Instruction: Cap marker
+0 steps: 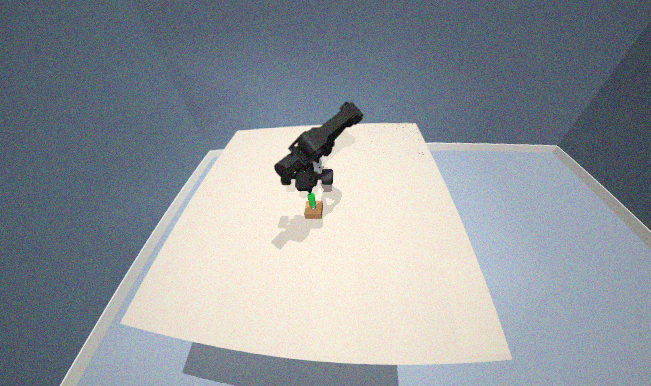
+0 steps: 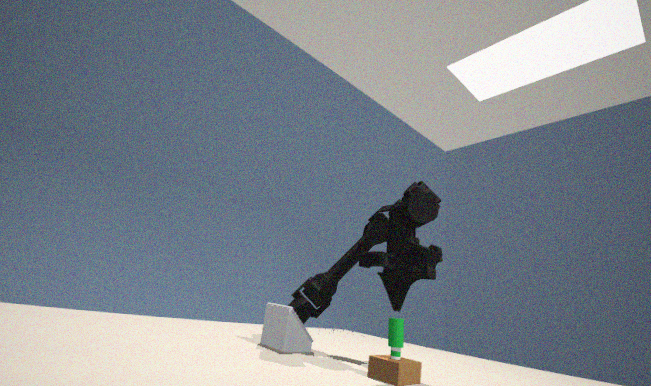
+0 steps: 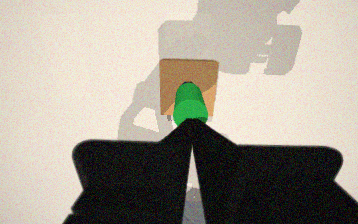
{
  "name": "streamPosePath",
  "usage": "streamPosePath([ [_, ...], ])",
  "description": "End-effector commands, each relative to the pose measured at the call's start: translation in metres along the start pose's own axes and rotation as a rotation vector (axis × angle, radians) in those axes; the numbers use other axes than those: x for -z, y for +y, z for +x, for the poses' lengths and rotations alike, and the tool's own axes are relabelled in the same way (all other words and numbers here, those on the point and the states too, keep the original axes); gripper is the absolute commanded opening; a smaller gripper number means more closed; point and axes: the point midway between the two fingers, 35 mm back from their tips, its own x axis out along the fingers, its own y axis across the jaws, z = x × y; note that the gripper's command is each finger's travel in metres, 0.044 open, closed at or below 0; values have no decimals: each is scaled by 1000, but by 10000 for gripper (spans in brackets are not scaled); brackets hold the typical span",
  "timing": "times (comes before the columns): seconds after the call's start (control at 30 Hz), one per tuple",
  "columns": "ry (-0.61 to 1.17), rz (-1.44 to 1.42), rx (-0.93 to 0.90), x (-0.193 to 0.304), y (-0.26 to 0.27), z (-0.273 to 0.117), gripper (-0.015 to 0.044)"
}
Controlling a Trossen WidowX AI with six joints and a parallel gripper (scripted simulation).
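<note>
The green cap (image 1: 311, 200) (image 2: 396, 332) (image 3: 190, 110) sits upright on top of the marker (image 2: 396, 353). A short stretch of the marker, white with a green band, shows between the cap and the holder block. The wooden holder block (image 1: 313, 210) (image 2: 394, 370) (image 3: 189, 72) stands on the table (image 1: 332, 300). My gripper (image 2: 397, 310) (image 3: 191, 124) is shut, its fingertips together with nothing between them. It points down just above the cap's top, with a small gap in the exterior view.
The arm's grey base (image 2: 284, 329) stands behind the block, and the black arm (image 1: 327, 134) (image 2: 354, 260) reaches over from it. The arm's shadow falls on the table around the block.
</note>
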Motion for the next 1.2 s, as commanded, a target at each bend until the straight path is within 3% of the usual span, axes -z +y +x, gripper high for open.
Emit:
streamPosePath([
  [0.0,-3,6,-3,0,0,6,0],
  [0.67,-6,-2,1,-1,0,19,0],
  [0.73,-16,3,5,-2,0,10,0],
  [0.9,-81,42,36,0,0,-60,0],
  [1.07,-90,48,40,2,1,-70,0],
  [1.17,-90,48,40,2,1,-70,79],
])
